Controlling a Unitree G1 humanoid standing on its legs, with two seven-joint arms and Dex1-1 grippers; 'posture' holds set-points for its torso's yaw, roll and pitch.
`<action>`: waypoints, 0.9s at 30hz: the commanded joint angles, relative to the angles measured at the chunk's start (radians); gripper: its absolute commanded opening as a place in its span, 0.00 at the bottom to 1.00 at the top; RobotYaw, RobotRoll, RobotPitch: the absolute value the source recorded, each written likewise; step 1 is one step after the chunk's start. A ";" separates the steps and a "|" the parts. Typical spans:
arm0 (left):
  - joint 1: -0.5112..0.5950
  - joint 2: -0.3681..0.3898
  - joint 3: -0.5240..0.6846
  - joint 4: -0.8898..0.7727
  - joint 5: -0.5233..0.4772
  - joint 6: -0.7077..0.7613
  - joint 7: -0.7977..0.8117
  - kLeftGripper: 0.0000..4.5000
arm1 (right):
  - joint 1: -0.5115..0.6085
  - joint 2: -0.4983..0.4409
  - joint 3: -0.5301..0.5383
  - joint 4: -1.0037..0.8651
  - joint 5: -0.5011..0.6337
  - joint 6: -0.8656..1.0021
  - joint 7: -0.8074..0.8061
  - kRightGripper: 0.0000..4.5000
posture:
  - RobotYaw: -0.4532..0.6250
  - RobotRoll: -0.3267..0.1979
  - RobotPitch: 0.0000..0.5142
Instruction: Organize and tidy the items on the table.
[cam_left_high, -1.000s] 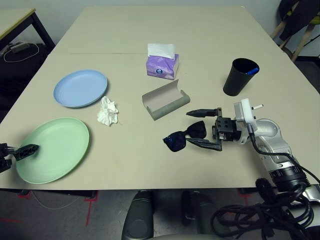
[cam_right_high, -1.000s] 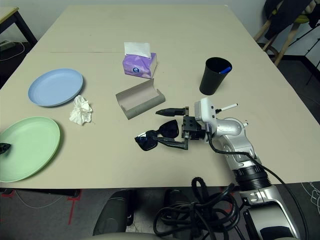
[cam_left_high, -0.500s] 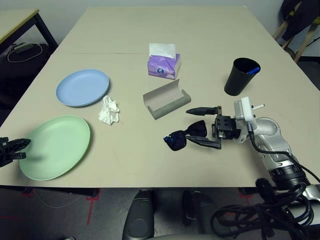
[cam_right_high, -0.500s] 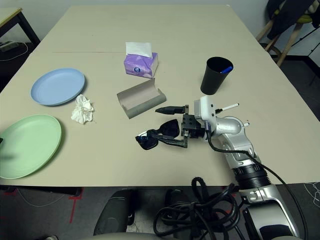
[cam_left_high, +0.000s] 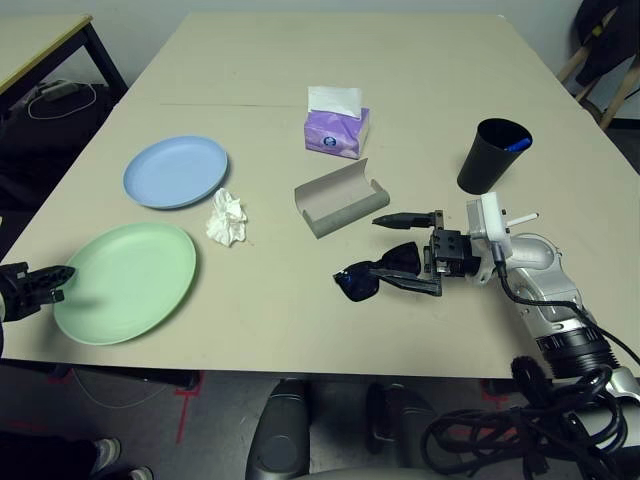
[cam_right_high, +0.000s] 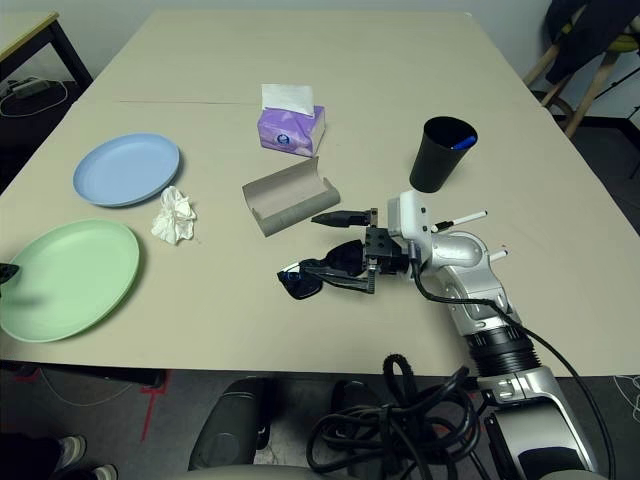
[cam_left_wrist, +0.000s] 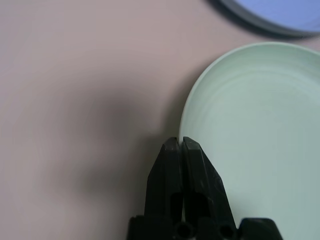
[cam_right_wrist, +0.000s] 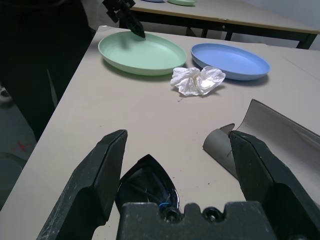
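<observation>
Left wrist view: left gripper (cam_left_wrist: 180, 144) has its black fingers pressed together right at the rim of the pale green plate (cam_left_wrist: 250, 130); looks like a pinch on the rim, but whether the edge is actually caught btwn them can't be told. From the head cam the green plate (cam_left_high: 128, 282) sits near the table's (cam_left_high: 330, 60) front-left edge, w/ the pale blue plate (cam_left_high: 176, 171) just behind it, apart, not stacked. Crumpled white tissue (cam_left_high: 228, 217) lies loose beside both plates. Right gripper (cam_left_high: 408, 252) is level, pointing left, fingers spread wide above the black sunglasses (cam_left_high: 378, 274), which rest on the table; no contact visible. Grey glasses case (cam_left_high: 338, 196) lies open and empty just behind the sunglasses. Black cup (cam_left_high: 491, 154) stands upright far right w/ something blue inside, prob. a pen, can't confirm. Purple tissue box (cam_left_high: 337, 131) stands mid-table. Progress: early, I'd judge; maybe the pen is stowed, but plates unstacked, tissue loose, sunglasses not in case. Room: back half of the table is wide open, plenty of space btwn plates and case. Tight spots: green plate is close to the front-left edge, so it could slide off if dragged that way; the open case sits right behind the right gripper's upper finger.
</observation>
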 joint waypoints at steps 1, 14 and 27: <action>-0.018 -0.009 0.040 -0.008 -0.026 0.050 0.035 0.01 | -0.002 -0.006 0.006 0.006 -0.007 -0.012 0.000 1.00 | 0.60 0.62 0.26; -0.154 0.036 0.086 0.029 -0.062 0.101 0.089 0.01 | -0.017 0.008 0.010 0.026 -0.009 -0.026 -0.003 1.00 | 0.62 0.62 0.25; -0.465 -0.143 0.086 0.114 -0.048 0.016 0.369 0.01 | -0.028 0.038 -0.018 0.041 0.000 -0.019 -0.064 1.00 | 0.62 0.62 0.24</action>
